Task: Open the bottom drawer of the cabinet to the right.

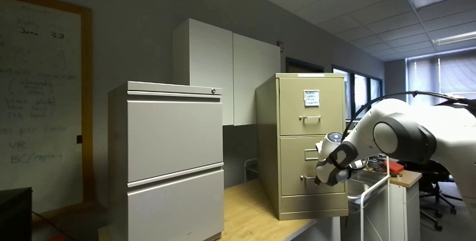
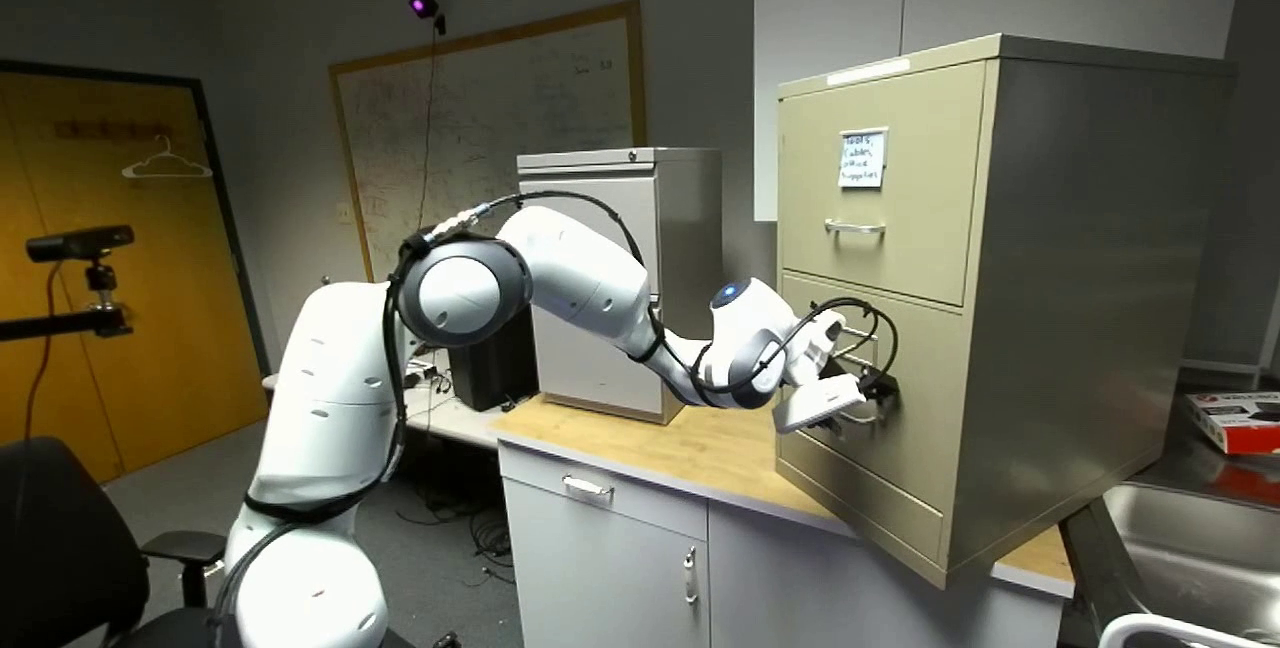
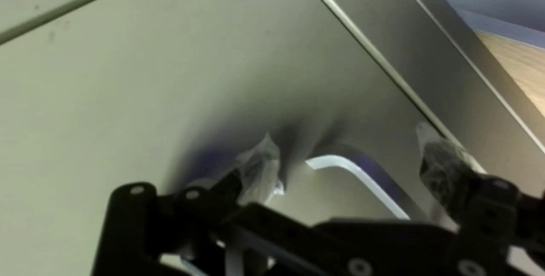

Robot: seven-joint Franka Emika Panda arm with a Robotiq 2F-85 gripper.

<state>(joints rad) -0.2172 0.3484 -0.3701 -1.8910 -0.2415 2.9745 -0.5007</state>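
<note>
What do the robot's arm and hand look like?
The arm is white, with smooth rounded segments, dark grey joint collars and a round blue disc. Black cables run along it, held by black bands. The hand is black and jointed, with silvery screws and ragged, translucent fingertips.

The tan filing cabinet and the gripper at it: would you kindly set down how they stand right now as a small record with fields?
Subject: two-drawer tan filing cabinet
Support: wood-topped counter, with a front corner of the cabinet overhanging
Top drawer: closed, handwritten paper label on its front
Bottom drawer: closed
Gripper: open, at the bottom drawer
Bottom drawer handle: between the fingers in the wrist view; contact cannot be told
Neighbour: pale grey two-drawer cabinet, same counter, drawers closed
</note>
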